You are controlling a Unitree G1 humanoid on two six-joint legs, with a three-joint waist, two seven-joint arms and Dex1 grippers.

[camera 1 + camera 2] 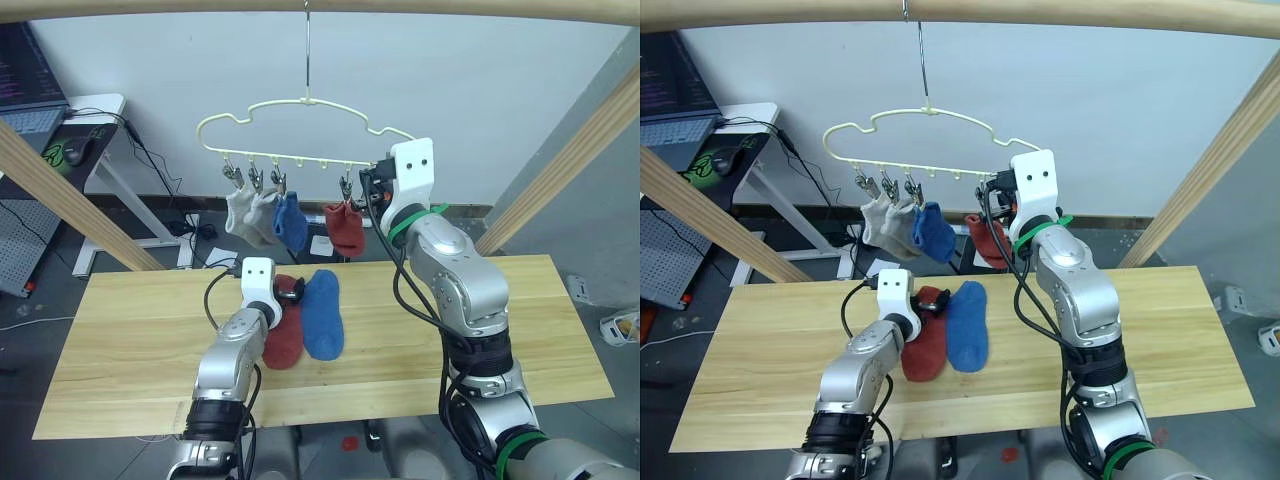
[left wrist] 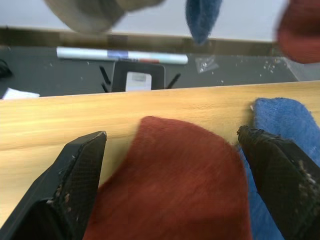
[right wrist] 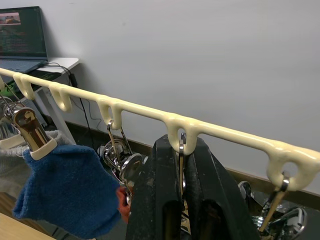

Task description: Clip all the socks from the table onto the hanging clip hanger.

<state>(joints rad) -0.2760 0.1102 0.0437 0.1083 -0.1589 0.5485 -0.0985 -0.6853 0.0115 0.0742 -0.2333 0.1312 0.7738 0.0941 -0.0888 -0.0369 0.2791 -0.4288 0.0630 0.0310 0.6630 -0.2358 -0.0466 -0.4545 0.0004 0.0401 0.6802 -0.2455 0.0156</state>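
The clip hanger [image 1: 305,125] hangs by its metal hook from a wooden pole [image 1: 320,8] above the tabletop [image 1: 500,330]. Four socks hang from its clips: two grey socks [image 1: 248,215] on the left, then a blue sock [image 1: 291,222], and a red sock [image 1: 346,228] more to the right.

The right gripper [image 3: 181,200] is raised to the bar of the hanger, just beside the hanging red sock. In the right wrist view its jaws are clenched on a metal clip [image 3: 181,150], which hangs from one loop of the bar.

Two socks lie on the tabletop, side by side and touching: a second red sock [image 1: 284,330] and a second blue sock [image 1: 324,315] to its right. The left gripper [image 2: 175,165] is low over the red one, with its jaws released, one finger on each side of the sock's end.
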